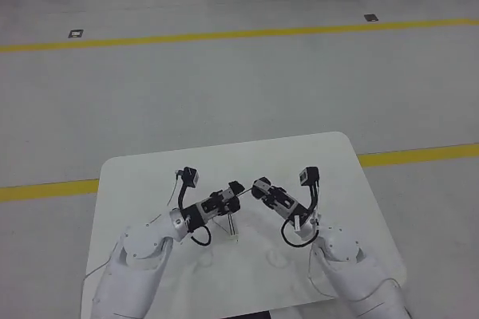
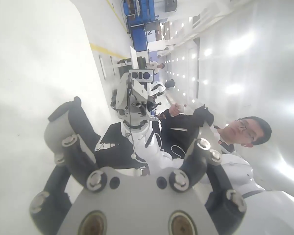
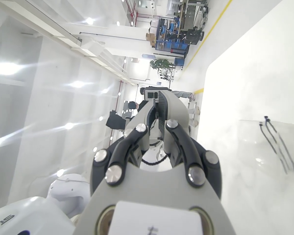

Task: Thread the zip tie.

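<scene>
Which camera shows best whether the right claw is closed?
The right wrist view: the right claw is close up, its two fingers closed against each other. The top view has the claw small, over the white table. The left wrist view has the claw farther off, tip-on.

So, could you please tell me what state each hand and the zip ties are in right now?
left hand: open, fingers spread wide, nothing between them.
right hand: shut, fingers close together; whether a tie is pinched there cannot be told.
zip ties: lying straight and not looped in the clear container.
</scene>
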You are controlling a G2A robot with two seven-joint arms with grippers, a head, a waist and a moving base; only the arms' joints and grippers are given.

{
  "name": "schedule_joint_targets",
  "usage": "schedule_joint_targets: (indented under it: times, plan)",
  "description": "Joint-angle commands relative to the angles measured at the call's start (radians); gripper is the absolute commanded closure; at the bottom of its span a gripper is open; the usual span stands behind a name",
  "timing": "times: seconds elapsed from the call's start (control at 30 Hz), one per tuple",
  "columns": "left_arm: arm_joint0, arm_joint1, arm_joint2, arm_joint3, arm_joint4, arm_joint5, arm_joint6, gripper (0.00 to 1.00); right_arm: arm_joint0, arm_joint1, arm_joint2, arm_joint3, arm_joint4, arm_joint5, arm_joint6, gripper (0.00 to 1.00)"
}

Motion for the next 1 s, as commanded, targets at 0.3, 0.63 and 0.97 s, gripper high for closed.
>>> schedule_joint_targets:
  times: [0.3, 0.63, 0.97]
  plan:
    - [-0.016, 0.009, 0.018, 0.025, -0.037, -0.008, 0.007, 0.0, 0.013, -0.022, -0.017, 0.02, -0.017, 0.0, -0.004, 1.0]
    - [-0.021, 0.015, 0.045, 0.025, 0.001, 0.034, 0.099, 0.0, 0.015, -0.027, -0.039, 0.029, -0.05, 0.0, -0.046, 1.0]
    - [-0.02, 0.017, 0.056, 0.023, 0.001, 0.04, 0.121, 0.0, 0.016, -0.028, -0.043, 0.03, -0.061, 0.008, -0.059, 1.0]
